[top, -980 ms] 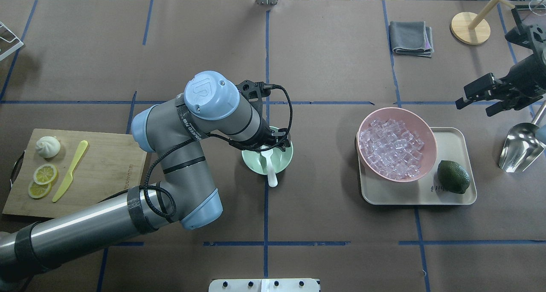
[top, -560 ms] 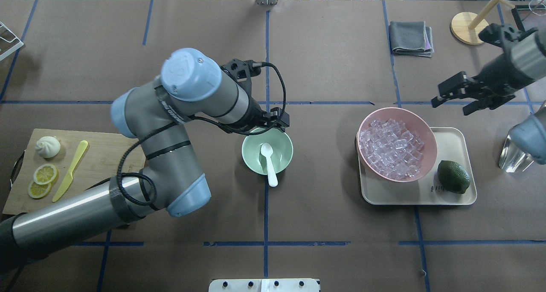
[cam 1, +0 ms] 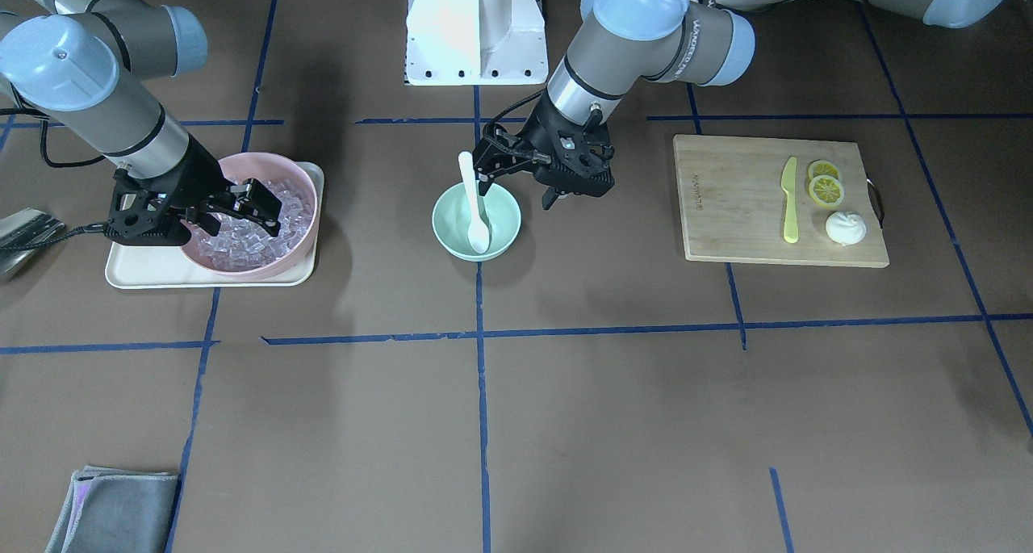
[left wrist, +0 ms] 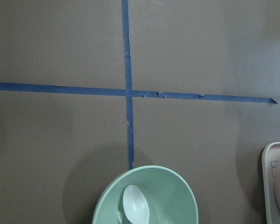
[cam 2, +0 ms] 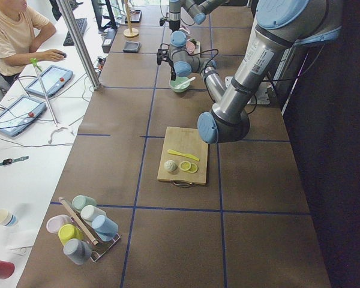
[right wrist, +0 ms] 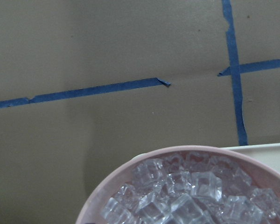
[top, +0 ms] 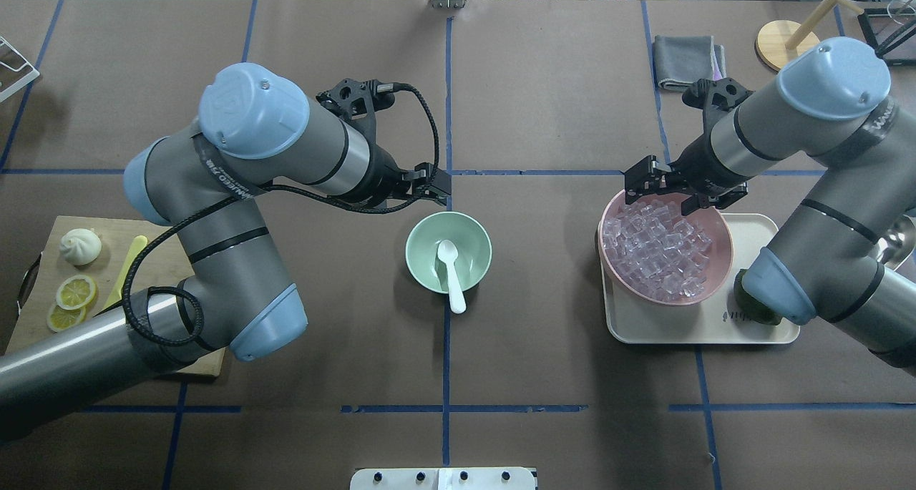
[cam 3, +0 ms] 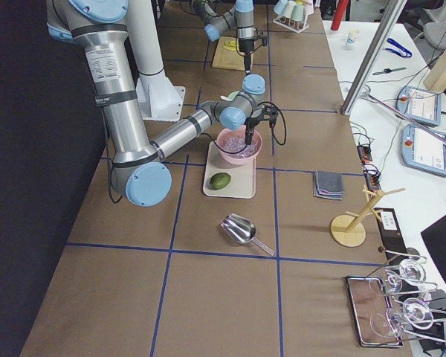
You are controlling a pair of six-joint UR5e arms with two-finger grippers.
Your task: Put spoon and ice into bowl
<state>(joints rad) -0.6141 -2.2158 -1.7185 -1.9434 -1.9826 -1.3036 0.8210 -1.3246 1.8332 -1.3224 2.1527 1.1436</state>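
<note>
Drawn back beside the green bowl (top: 416, 241) holding the spoon (top: 451, 270), the left fingers (top: 435, 187) hang open and empty, while the open right fingers (top: 639, 181) have swung over the pink bowl's (top: 721, 222) ice (top: 655, 250): slick, hard cubes, best pinched across flat faces.

The left arm (top: 215, 189), grey tubing with pale-blue joint caps, folds sharply at the elbow and reaches toward the middle of the worktop (top: 544, 104). Its black two-finger left tool (top: 433, 184) points down, fingers parted, holding nothing. The right arm (top: 823, 139) bends likewise; its black right tool (top: 658, 193) points down, fingers parted, empty.
</note>
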